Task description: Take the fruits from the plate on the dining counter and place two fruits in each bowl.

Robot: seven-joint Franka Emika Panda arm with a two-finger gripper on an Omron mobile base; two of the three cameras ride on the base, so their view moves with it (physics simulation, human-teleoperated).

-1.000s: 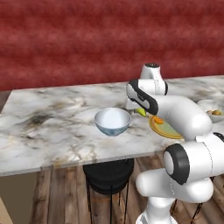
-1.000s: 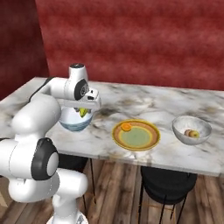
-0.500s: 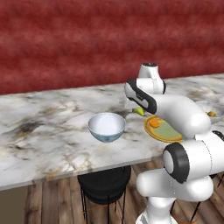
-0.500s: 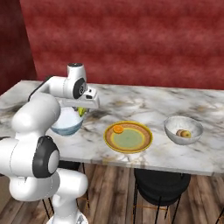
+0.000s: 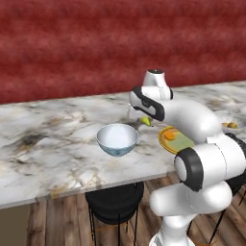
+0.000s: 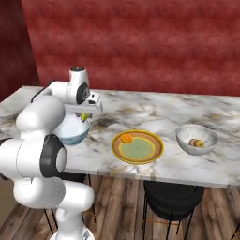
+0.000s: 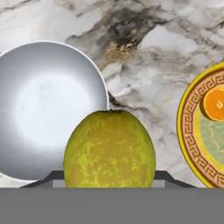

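From my seat, at the left, the blue bowl (image 5: 117,139) sat on the marble worktop (image 5: 48,139) with its white inside bare. In the hand view that bowl (image 7: 46,109) lay on the left and the pear (image 7: 109,148) hung in front of its right rim, over the seam between bowl and stone.

Just right of the bowl, my pincer (image 5: 144,120) was pinching the yellow-green pear (image 5: 145,121), which hung above the worktop between bowl and plate. In the right base view the pincer (image 6: 84,115) held the pear (image 6: 84,116) at the bowl's (image 6: 71,131) far right edge; I could not tell from there whether it was over the bowl or just beside it.

Further right lay the plate (image 5: 169,144), flat on the worktop and apart from the bowl. The orange (image 5: 169,136) rested on it near the left of its green centre. The right base view showed the plate (image 6: 154,150) and the orange (image 6: 126,138) on its far left part; the hand view showed the plate (image 7: 190,131) and orange (image 7: 215,105) at the right edge.

Well to the right stood the grey bowl (image 6: 185,140), with the brown fruit (image 6: 192,142) and the pinkish fruit (image 6: 200,143) touching each other inside. Black stools (image 6: 171,201) stood under the worktop's near edge.
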